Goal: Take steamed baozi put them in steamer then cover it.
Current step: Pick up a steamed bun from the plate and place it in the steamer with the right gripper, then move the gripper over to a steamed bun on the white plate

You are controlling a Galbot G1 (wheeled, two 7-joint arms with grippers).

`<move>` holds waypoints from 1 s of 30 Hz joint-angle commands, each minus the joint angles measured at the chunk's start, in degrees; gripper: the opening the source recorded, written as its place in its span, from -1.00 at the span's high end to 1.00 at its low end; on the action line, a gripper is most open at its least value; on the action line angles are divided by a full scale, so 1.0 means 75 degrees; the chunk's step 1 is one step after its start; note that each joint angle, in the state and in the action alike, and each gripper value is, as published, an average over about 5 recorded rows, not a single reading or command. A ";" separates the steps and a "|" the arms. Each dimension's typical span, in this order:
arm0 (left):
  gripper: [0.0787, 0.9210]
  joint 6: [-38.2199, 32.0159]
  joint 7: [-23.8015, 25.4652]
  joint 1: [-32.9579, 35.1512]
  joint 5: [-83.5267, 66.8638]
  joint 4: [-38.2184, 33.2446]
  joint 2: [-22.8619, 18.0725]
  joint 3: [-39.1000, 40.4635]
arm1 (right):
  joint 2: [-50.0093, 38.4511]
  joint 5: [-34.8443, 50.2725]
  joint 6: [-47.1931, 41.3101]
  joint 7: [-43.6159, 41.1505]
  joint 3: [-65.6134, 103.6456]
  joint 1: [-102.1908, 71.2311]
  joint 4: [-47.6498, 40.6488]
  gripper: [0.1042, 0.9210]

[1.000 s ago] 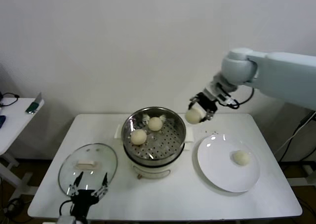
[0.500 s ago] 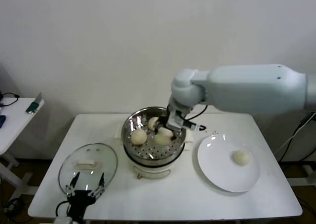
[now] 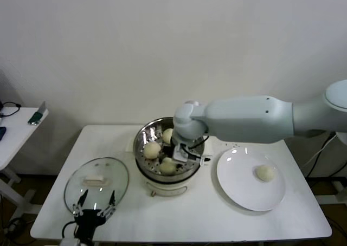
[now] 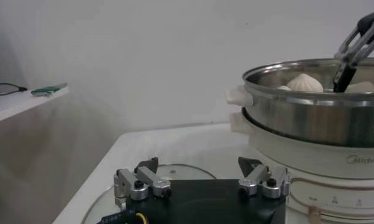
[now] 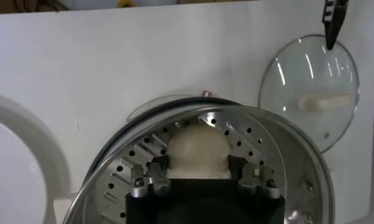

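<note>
With three steamed baozi [image 3: 152,149] inside the steamer [image 3: 169,178], the right tool [image 3: 172,160] is straddling the third, fingers parted; one is waiting on the plate [image 3: 238,194] at 3 o'clock, the cover [image 3: 96,182] beneath the open left tool [image 3: 93,209].

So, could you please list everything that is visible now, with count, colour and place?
steamed baozi: four, cream-white; three on the steamer's tray, one on the plate
steamer: one, shiny steel on a white base; table centre
cover: one, clear glass with a cream handle; flat on the table, left of the steamer
plate: one, white; right of the steamer
table: one, white
side table: one, white; far left, small things on it
left gripper: black, open, low at the cover's near edge
right gripper: black, inside the steamer, fingers either side of the nearest baozi
</note>
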 commanded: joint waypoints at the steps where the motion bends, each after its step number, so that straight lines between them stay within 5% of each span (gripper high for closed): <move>1: -0.77 -0.0004 0.0000 0.0003 0.0002 0.0005 0.0003 -0.0002 | 0.0186 -0.0376 0.0086 0.0336 -0.0010 -0.0362 -0.0395 -0.55; 8: -0.77 -0.0016 -0.0001 -0.0009 0.0004 0.0004 0.0008 0.0016 | -0.0142 0.0410 0.0285 0.0379 0.0189 0.0058 -0.0333 -0.75; 16: -0.77 -0.0030 -0.0001 0.0002 0.0014 -0.0006 0.0004 0.0027 | -0.1462 0.3203 0.0427 -0.1977 -0.0693 0.2012 -0.0442 -0.76; 21: -0.77 -0.0023 0.0005 -0.0008 0.0021 -0.0024 0.0012 0.0034 | -0.2419 0.4556 -0.0537 -0.2388 -0.1617 0.2761 -0.1212 -0.76; 30: -0.77 -0.0030 0.0012 -0.0050 -0.0028 0.0004 0.0065 0.0039 | -0.4575 0.4076 -0.2780 -0.1708 -0.2242 0.1941 -0.1426 -0.76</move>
